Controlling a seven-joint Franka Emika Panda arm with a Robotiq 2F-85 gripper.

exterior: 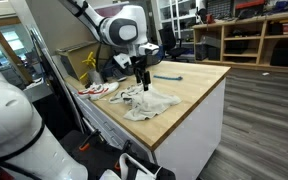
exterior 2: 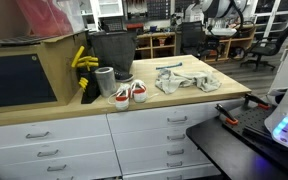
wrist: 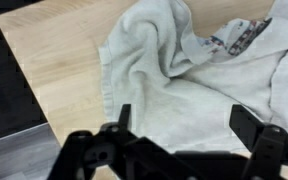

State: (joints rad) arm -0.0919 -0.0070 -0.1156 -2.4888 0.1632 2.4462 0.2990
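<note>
In an exterior view, the end effector [exterior: 142,76] hangs just above a crumpled cream cloth towel [exterior: 150,103] lying on the light wooden bench [exterior: 199,85]. A slim blue tool [exterior: 168,76] lies behind the towel, and a pair of red-and-white sneakers [exterior: 97,90] sits beside it.

In an exterior view from the drawer side, the towel [exterior 2: 184,80] is spread near the bench's far end, with the sneakers [exterior 2: 126,94] and a grey cylindrical cup [exterior 2: 105,80] nearby.

In the wrist view, the end effector [wrist: 184,125] has its fingers [wrist: 124,116] spread wide over the towel [wrist: 159,75], pinching nothing.
</note>
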